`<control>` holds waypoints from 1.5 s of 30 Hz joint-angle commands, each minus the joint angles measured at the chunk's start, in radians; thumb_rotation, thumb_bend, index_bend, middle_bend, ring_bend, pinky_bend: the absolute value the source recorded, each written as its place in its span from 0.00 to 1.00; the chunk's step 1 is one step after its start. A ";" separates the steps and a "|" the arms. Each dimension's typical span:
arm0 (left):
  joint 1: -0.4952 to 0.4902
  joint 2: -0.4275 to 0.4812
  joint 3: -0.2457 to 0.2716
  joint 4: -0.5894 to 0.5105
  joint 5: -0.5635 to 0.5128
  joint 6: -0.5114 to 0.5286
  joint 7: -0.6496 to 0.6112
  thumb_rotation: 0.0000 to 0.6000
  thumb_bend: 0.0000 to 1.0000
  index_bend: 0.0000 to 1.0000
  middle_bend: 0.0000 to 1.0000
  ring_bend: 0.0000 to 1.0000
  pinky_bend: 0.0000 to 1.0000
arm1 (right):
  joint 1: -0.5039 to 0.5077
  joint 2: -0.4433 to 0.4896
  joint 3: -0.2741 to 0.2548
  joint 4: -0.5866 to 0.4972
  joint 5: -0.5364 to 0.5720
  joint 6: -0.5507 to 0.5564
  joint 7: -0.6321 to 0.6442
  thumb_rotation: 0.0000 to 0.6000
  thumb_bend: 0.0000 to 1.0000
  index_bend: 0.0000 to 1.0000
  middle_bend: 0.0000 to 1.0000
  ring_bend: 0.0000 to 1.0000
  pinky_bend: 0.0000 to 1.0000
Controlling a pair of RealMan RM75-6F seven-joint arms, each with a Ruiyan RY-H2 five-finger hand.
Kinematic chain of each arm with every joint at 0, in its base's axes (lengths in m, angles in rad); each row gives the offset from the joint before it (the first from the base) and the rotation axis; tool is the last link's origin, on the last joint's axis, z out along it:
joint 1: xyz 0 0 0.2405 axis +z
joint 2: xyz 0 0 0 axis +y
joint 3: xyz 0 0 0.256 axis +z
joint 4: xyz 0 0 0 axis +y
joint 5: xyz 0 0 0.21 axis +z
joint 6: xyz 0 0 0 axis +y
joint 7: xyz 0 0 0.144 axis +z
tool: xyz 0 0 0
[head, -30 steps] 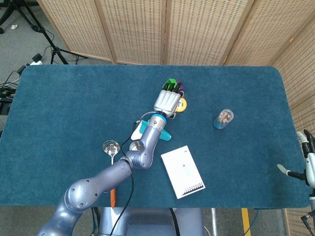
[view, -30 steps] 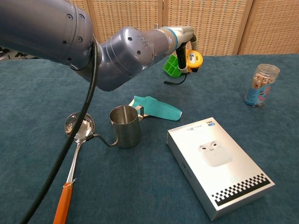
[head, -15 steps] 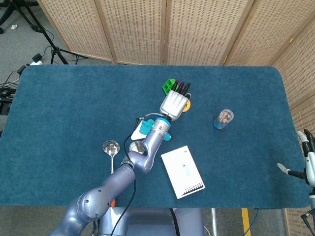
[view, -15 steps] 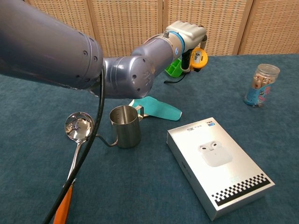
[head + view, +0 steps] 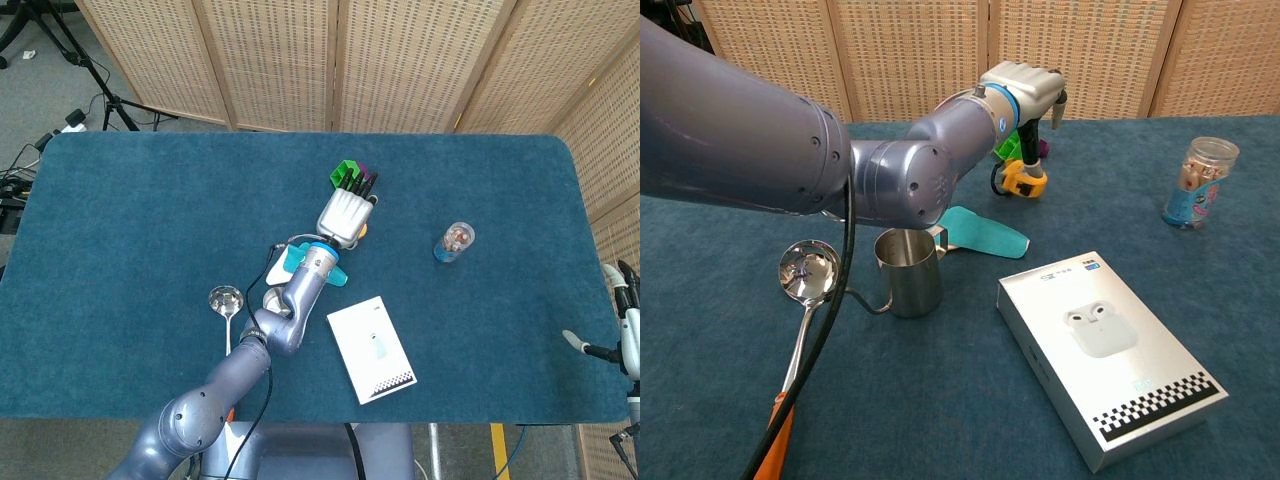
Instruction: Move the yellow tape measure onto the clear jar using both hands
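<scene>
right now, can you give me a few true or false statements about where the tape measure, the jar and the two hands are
1. The yellow tape measure lies on the table, below the left hand. True.
2. The tape measure already sits on top of the clear jar. False: the jar stands apart, far to the right, with nothing on its lid.
3. The right hand is reaching over the jar. False: it shows only at the table's right edge in the head view, away from the jar.
4. A green block sits just beyond the left hand. True.
5. The steel pitcher stands between the tape measure and the jar. False: it stands near the ladle, left of the white box.
</scene>
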 commanded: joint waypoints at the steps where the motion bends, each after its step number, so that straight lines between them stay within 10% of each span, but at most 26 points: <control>1: 0.002 -0.001 -0.005 0.003 0.004 -0.001 0.000 0.87 0.06 0.31 0.00 0.00 0.00 | 0.000 -0.001 0.000 0.003 0.001 0.000 0.001 1.00 0.10 0.00 0.00 0.00 0.00; 22: 0.202 0.172 -0.036 -0.151 0.096 0.283 -0.282 0.86 0.06 0.28 0.00 0.00 0.00 | 0.003 -0.005 -0.002 -0.002 -0.005 -0.003 -0.017 1.00 0.10 0.00 0.00 0.00 0.00; 36: 0.717 0.538 0.012 -0.849 0.179 0.778 -0.484 0.85 0.07 0.12 0.00 0.00 0.00 | 0.007 -0.017 0.002 -0.033 0.003 0.010 -0.100 1.00 0.10 0.00 0.00 0.00 0.00; 45: 1.078 0.645 0.171 -1.101 0.294 1.095 -0.589 0.84 0.08 0.05 0.00 0.00 0.00 | 0.002 -0.025 0.002 -0.055 -0.006 0.043 -0.155 1.00 0.10 0.00 0.00 0.00 0.00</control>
